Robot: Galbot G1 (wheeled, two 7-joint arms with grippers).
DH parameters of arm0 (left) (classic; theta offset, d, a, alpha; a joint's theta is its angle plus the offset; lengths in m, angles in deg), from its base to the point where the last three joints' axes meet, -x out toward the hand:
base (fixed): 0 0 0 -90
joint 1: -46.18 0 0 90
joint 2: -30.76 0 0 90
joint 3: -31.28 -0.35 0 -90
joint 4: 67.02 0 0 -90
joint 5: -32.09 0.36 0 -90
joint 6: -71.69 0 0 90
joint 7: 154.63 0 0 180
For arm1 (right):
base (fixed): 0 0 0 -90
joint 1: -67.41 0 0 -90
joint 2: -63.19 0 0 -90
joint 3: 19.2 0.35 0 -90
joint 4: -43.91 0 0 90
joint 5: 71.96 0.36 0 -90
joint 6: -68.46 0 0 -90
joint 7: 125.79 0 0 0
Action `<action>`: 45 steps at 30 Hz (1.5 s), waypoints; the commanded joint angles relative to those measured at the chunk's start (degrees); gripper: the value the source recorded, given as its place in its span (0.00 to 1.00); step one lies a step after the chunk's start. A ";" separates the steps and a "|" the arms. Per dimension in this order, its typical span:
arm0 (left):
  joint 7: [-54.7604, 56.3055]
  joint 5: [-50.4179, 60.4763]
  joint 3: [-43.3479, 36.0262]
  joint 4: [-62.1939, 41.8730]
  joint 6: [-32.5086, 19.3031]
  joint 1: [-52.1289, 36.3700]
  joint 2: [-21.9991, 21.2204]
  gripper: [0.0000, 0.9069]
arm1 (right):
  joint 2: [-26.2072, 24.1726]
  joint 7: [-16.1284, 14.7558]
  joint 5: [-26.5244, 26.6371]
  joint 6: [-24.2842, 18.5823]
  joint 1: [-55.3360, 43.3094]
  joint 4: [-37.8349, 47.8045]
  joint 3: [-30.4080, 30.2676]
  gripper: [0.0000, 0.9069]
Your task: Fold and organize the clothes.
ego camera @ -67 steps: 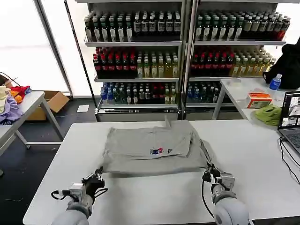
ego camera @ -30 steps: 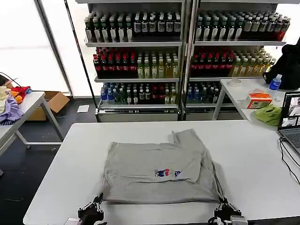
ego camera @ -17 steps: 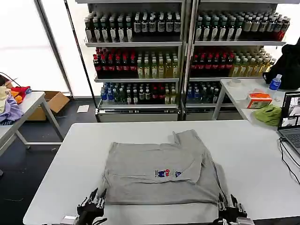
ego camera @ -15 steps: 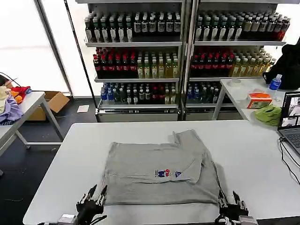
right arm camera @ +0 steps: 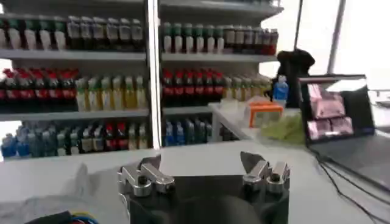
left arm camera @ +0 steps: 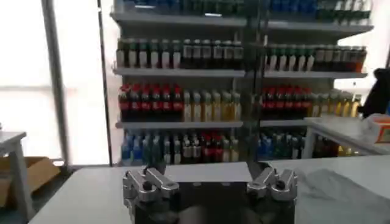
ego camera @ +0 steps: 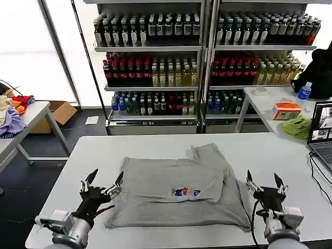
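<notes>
Grey T-shirt lies folded on white table, centre, chest print facing up, one sleeve end sticking out toward far edge. Left gripper raised just beside shirt's left near corner, fingers spread wide, holding nothing. Right gripper raised just beside shirt's right near corner, fingers likewise parted, empty. Left wrist view: left gripper jaws apart, table beyond. Right wrist view: right gripper jaws apart.
</notes>
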 commanded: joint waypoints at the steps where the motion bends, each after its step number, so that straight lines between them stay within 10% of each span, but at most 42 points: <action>1: -9.25 -8.82 -5.68 -23.16 -1.00 -25.08 13.06 1.00 | -8.01 -13.50 -0.21 2.74 -24.09 18.58 -7.20 1.00; 13: -8.31 -9.35 -15.42 -39.53 4.59 -38.62 10.48 1.00 | -1.84 -13.33 -3.41 3.33 -43.76 40.27 -23.87 1.00; 45: -8.11 -10.00 -20.12 -51.44 5.80 -42.01 6.55 1.00 | 9.62 -10.01 -0.21 8.72 -45.26 51.53 -25.66 1.00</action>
